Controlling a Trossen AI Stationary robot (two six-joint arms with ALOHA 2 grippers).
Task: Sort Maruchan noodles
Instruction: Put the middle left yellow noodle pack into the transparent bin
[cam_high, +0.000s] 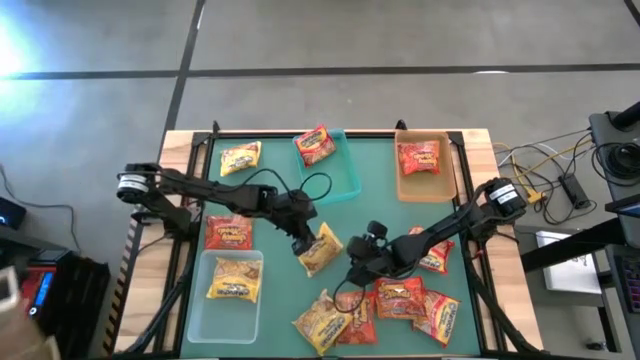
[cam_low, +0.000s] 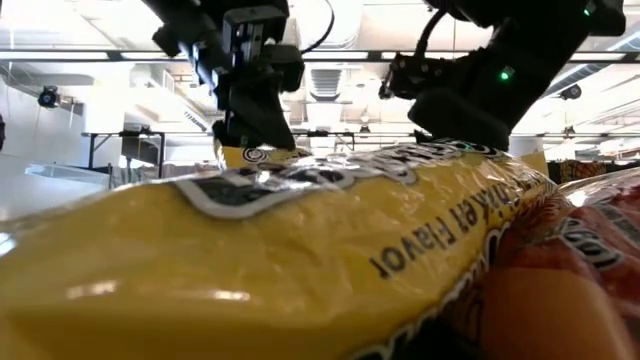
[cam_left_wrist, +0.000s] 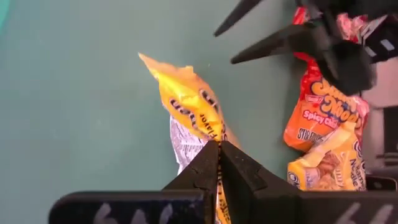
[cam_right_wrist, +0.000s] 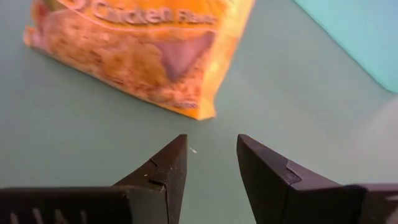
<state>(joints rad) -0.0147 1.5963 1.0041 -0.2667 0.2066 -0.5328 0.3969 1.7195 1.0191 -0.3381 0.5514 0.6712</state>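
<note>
Maruchan noodle packets lie about the green table. My left gripper (cam_high: 305, 243) is shut on a yellow packet (cam_high: 322, 252) near the table's middle. My right gripper (cam_high: 358, 270) stands open just to the right of it, above the bare mat, with nothing between its fingers (cam_right_wrist: 211, 140); that same yellow packet (cam_right_wrist: 143, 56) lies ahead of them. A heap of red and yellow packets (cam_high: 390, 305) rests flat at the near edge. One big yellow packet (cam_low: 300, 250) fills the low view. My left gripper pinches the middle of the yellow packet's long side between its two shut fingers. The fingers come slanting down from the table's left. The packet (cam_left_wrist: 186, 102) reaches away from the fingertips, tilted and twisted so that its white back shows. Whether its far end touches the mat, I cannot tell.
At the far edge, a teal bin (cam_high: 345, 175) holds a red packet and a tan bin (cam_high: 425, 185) another red one. A clear bin (cam_high: 230, 300) at near left holds a yellow packet. Loose packets lie at far left (cam_high: 240, 157) and left (cam_high: 228, 232).
</note>
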